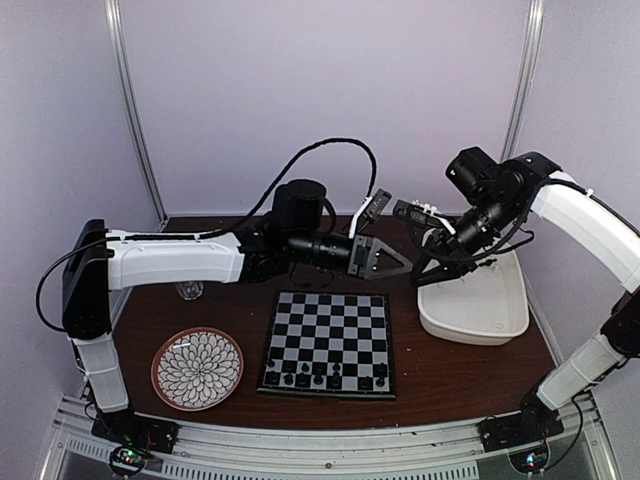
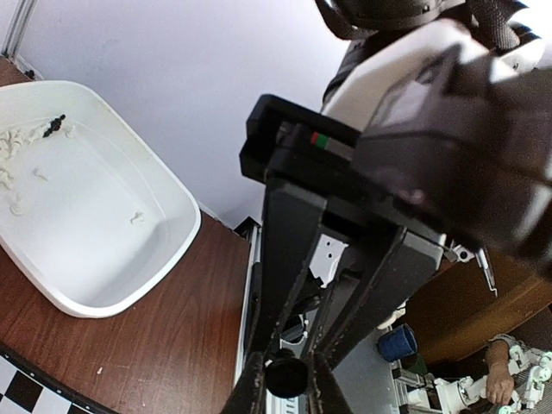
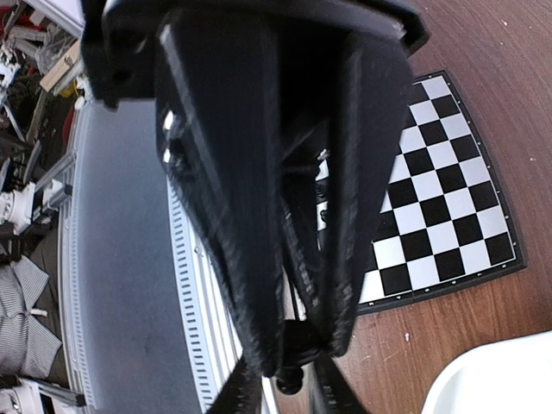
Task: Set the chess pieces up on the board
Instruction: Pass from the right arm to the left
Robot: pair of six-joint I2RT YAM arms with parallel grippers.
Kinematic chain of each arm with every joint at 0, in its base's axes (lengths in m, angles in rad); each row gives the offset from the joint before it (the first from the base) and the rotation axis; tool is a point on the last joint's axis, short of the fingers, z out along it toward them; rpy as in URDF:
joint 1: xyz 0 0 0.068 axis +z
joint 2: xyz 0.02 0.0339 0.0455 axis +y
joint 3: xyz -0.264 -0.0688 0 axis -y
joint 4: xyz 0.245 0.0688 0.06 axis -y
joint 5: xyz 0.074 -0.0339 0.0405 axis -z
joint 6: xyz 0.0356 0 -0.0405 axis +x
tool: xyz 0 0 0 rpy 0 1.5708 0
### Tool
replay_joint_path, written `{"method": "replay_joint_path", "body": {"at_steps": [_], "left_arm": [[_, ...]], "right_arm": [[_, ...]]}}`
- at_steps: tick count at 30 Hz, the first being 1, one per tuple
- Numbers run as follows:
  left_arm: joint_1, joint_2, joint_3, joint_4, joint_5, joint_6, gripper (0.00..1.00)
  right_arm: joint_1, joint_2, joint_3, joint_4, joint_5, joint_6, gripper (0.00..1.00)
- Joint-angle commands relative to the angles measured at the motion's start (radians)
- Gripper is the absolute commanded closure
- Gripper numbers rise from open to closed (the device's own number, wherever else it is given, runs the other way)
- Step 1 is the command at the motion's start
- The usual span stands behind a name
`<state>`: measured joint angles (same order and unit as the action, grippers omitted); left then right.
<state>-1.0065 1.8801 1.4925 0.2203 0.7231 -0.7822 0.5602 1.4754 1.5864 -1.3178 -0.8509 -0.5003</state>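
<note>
Two black claws meet tip-to-tip over the brown wooden bench [image 1: 450,370]: left claw [image 1: 405,267] looks clamped on a tiny black chess piece [image 2: 285,377], right claw [image 1: 420,277], honestly can't tell.

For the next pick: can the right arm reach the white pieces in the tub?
Probably yes: the open tub with the white pieces lies close below the right pincer, nothing between; the left pincer meets it tip to tip.
</note>
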Motion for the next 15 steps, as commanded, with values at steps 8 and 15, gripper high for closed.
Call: {"method": "replay_joint_path", "body": {"at_steps": [8, 15], "left_arm": [[0.090, -0.027, -0.161, 0.553, -0.123, -0.257, 0.93], [0.115, 0.106, -0.163, 1.013, -0.210, -0.593, 0.93]], "right_arm": [[-0.066, -0.049, 0.162, -0.037, 0.028, 0.020, 0.66], [-0.063, -0.075, 0.125, 0.203, 0.096, 0.072, 0.66]]}}
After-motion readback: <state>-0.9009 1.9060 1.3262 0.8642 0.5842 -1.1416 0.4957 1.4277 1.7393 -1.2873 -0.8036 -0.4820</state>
